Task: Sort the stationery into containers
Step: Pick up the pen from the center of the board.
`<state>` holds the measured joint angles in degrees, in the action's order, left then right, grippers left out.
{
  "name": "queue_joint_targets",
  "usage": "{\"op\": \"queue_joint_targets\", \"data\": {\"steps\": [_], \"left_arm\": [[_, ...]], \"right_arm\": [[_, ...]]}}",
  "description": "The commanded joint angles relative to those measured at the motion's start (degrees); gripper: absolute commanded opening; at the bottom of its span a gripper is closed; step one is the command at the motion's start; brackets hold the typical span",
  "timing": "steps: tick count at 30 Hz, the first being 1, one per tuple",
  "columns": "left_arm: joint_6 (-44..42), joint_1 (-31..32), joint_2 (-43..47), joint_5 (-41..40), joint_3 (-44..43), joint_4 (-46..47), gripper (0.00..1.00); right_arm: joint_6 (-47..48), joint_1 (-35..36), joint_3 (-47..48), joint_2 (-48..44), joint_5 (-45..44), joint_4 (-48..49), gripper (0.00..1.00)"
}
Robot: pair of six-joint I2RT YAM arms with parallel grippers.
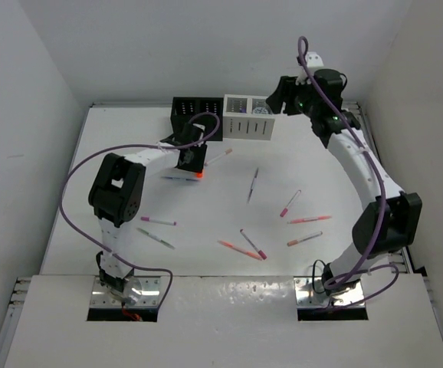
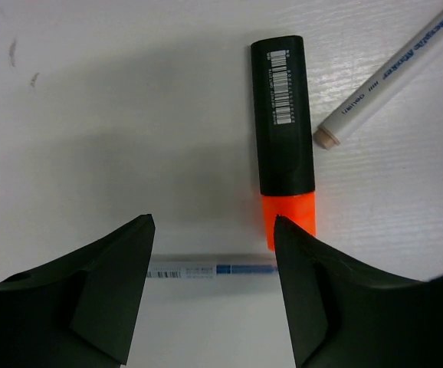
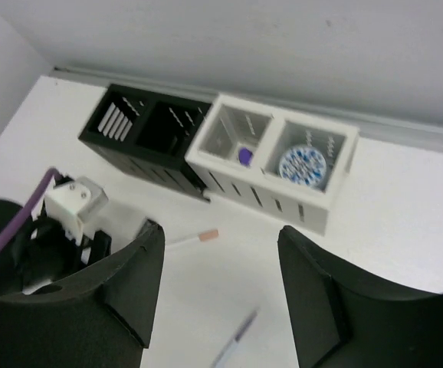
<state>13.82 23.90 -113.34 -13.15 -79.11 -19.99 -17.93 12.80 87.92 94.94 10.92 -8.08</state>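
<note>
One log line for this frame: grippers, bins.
left gripper: open, nothing gripped, highlighter just ahead | right gripper: open, empty, raised near white organiser | white organiser: jar in one compartment | table: pens loose

light: bright, even, from above | shadow: soft, around left hand (image 2: pixel 214 226) | focus: sharp, purple pen (image 3: pixel 237 337) blurred

Pens half out of sight

A thin pen (image 2: pixel 206 269) runs behind both fingers (image 2: pixel 106 291) of the left gripper (image 2: pixel 214 226), its ends hidden. The picture's upper right edge cuts off the white marker (image 2: pixel 394 73). In the right wrist view the purple pen (image 3: pixel 237 337) is a blur.
</note>
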Motion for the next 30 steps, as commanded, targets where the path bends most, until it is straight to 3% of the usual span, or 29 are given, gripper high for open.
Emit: {"op": "queue_joint_targets", "data": {"steps": [1, 11, 14, 18, 19, 22, 26, 30], "left_arm": [[2.52, 0.27, -1.62, -1.27, -3.15, 1.27, 0.7], [2.26, 0.88, -4.35, 2.69, -5.97, 4.17, 0.71], [-2.47, 0.88, -3.21, 4.09, -5.79, 4.87, 0.71], [-19.29, 0.62, 0.13, 11.72, -3.51, 6.1, 0.71], [-22.23, 0.1, 1.88, 17.83, -2.37, 6.19, 0.71], [-32.69, -0.69, 3.12, 27.77, -2.71, 4.27, 0.82], [-47.72, -1.84, -0.73, 37.04, -10.7, -10.63, 0.87], [-61.79, -4.64, -1.89, 43.02, -12.82, -14.9, 0.85]], "right_arm": [[-0.08, -2.07, -4.24, -2.29, 3.67, -5.01, 0.6], [1.06, -4.54, -7.32, -5.99, 6.13, -8.71, 0.59], [1.67, -4.62, -7.76, -6.34, 7.01, -9.06, 0.59], [2.38, -5.32, -8.46, -6.78, 7.8, -9.68, 0.59], [2.38, -5.41, -8.47, -6.78, 8.41, -9.94, 0.59], [2.55, -5.77, -8.82, -6.87, 9.38, -10.47, 0.6], [2.64, -6.29, -9.43, -6.87, 10.17, -10.64, 0.6], [2.99, -6.73, -9.61, -6.69, 10.7, -11.17, 0.6]]}}
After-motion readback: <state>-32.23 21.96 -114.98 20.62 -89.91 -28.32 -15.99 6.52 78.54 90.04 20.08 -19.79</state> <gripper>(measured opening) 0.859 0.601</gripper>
